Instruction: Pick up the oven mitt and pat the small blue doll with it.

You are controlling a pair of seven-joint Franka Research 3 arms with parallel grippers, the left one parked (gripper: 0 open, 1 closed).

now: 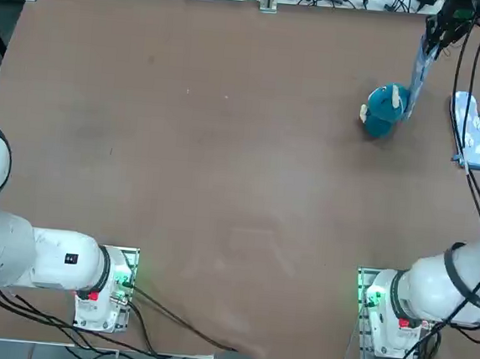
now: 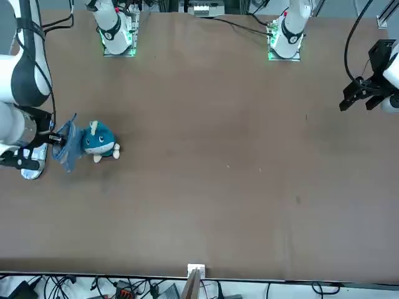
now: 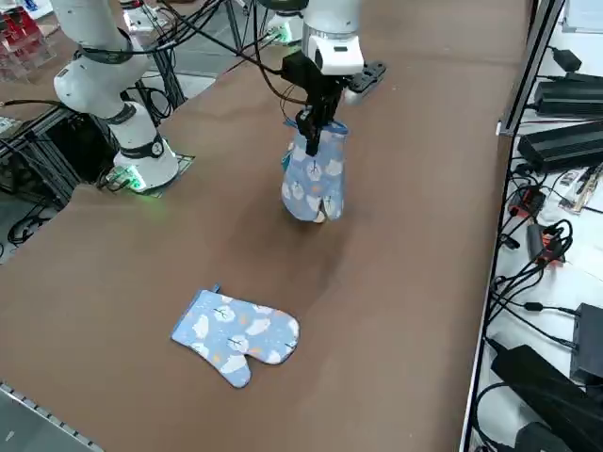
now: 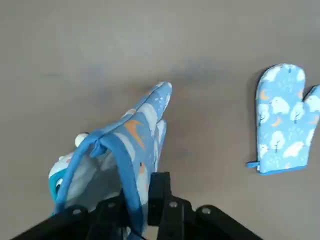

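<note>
The second mitt [image 3: 236,335] lies flat on the table [image 3: 396,311], nearest the right-side camera. Beyond it, the right gripper [image 3: 313,121] pinches the cuff of the oven mitt [image 3: 314,181], which hangs down against the doll [image 1: 384,108] near the table's far right.

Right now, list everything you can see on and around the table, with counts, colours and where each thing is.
oven mitt: one, pale blue with white blotches, hanging from the right hand against the doll.
small blue doll: one, teal with cream parts, on the table at the robot's far right, touching the hanging mitt.
second mitt: one, same pattern, lying flat on the table further to the robot's right.
table: one, brown.
cables: several, black, beyond the far table edge.
right hand: one, black fingers shut on the mitt's cuff, above the doll.
</note>
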